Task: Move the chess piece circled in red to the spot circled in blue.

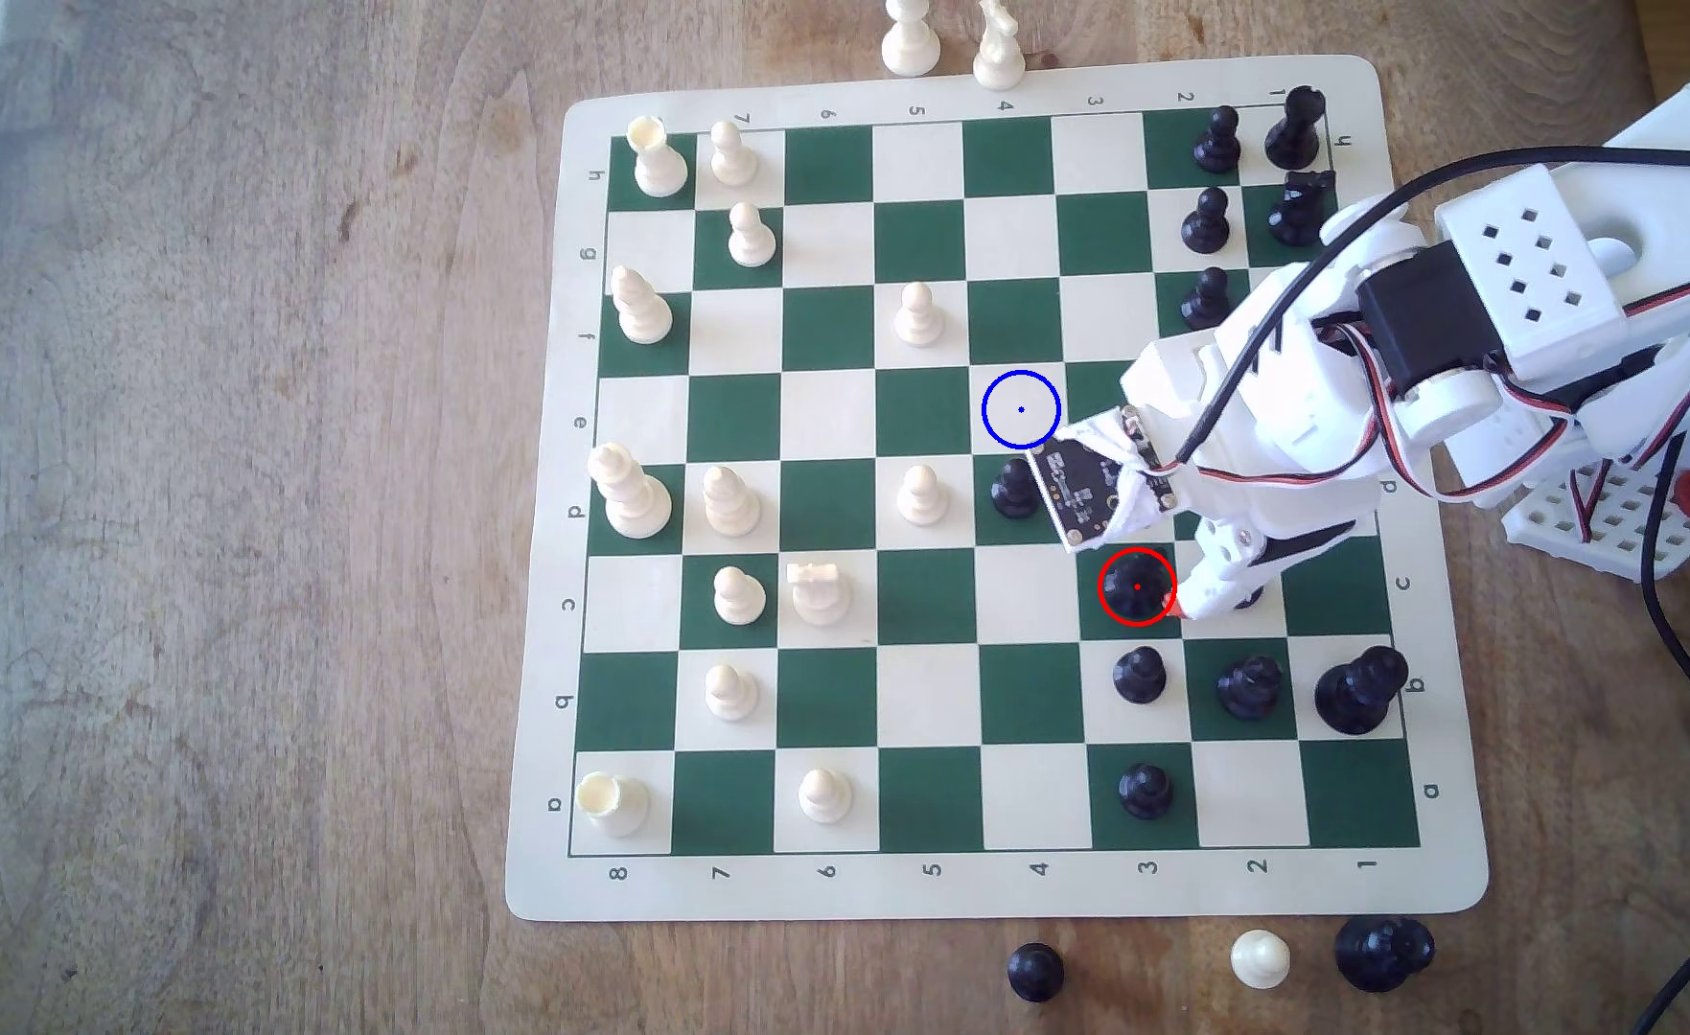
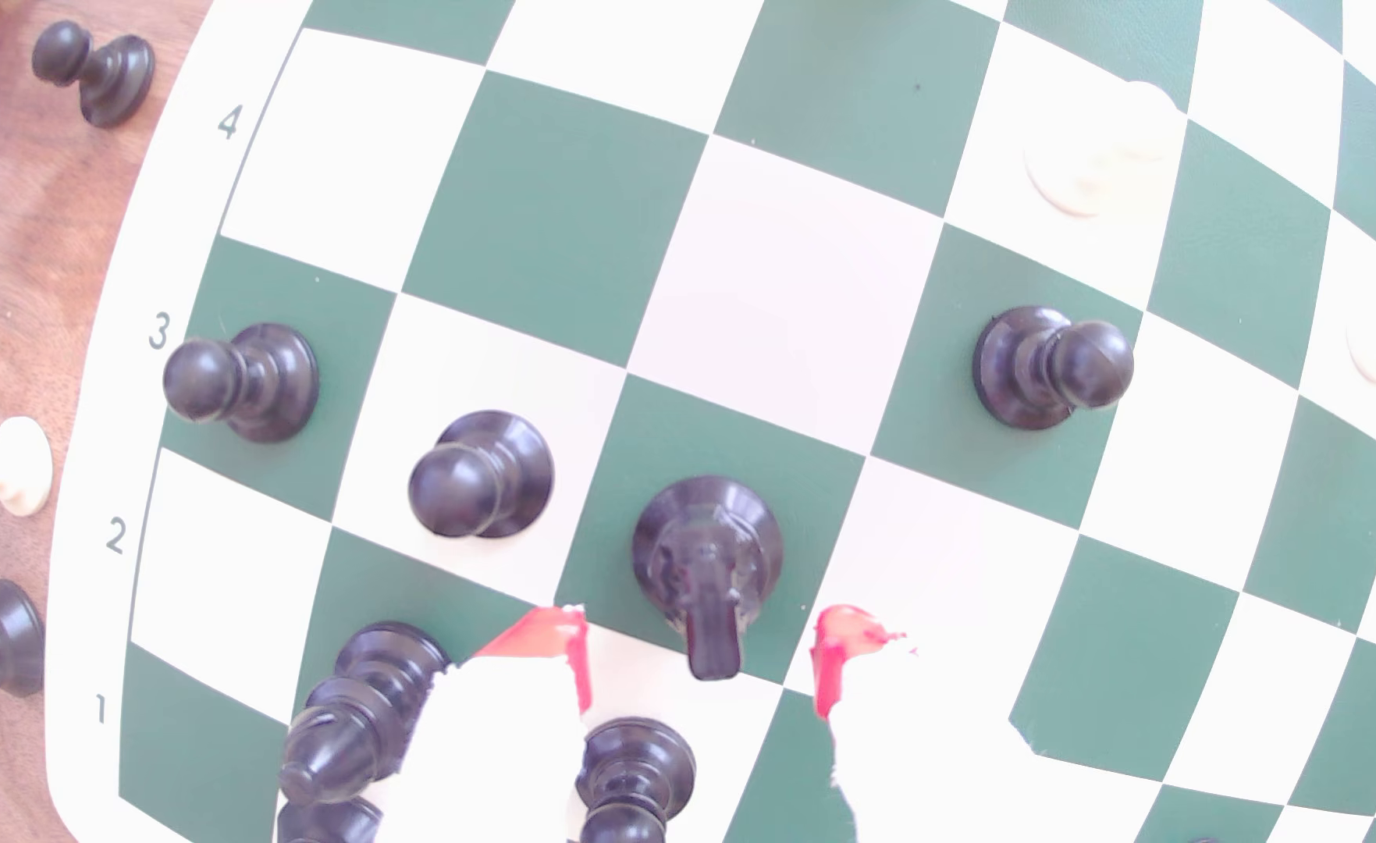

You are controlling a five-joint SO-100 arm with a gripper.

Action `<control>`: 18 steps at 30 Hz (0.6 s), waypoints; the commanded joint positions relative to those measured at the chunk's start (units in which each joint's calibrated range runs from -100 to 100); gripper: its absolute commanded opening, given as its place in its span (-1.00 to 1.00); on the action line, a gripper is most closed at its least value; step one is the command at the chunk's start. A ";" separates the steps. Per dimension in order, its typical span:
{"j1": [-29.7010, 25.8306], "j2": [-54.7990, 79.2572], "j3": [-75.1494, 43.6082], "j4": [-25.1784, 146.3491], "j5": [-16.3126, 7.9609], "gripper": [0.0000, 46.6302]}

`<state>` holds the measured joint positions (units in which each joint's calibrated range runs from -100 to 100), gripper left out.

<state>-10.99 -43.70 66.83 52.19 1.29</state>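
Before the parted, red-tipped gripper [image 2: 700, 648] stands the seemingly untouched, notch-headed black chess piece [image 2: 707, 559].

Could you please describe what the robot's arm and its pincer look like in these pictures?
The arm is white printed plastic with black servo blocks, one white cover pierced by square holes. A thick black cable and thin red, white and black wires run along it. A small dark circuit board is mounted near the wrist. The pincer has white fingers with red-coated tips.
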 commanded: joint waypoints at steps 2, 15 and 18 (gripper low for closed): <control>-0.86 2.01 -1.01 -2.97 -0.29 -0.39; -1.33 3.63 -2.28 -4.69 -0.83 -0.54; -1.49 3.71 -2.46 -4.85 -0.88 -0.54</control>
<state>-11.73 -40.01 66.83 48.13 0.51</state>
